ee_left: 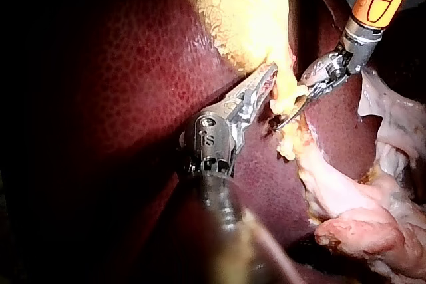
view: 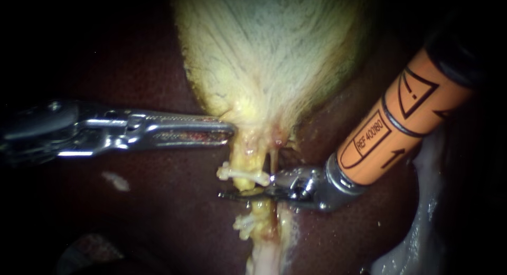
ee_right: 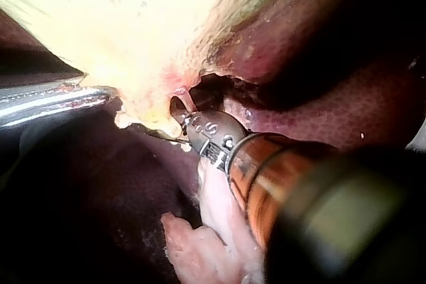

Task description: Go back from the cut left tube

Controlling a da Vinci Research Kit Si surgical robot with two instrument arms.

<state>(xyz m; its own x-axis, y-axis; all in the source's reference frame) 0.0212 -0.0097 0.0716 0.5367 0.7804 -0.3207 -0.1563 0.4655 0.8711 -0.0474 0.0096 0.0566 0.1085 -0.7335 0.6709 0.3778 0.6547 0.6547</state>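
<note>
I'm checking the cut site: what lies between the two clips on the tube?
In the endoscope view, the right instrument reaches across the tube between the upper clip and the lower clip.

Left tube (view: 247, 159): yellow, vertical, two white clips (view: 244, 173).

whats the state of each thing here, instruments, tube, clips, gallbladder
gallbladder: gripped at its lower edge
left instrument: jaws shut on the gallbladder
right instrument: tip lies across the left tube, between the two clips
left tube: clipped in two places; the tip hides whether it is parted
upper clip: closed on the tube
lower clip: closed on the tube
</note>
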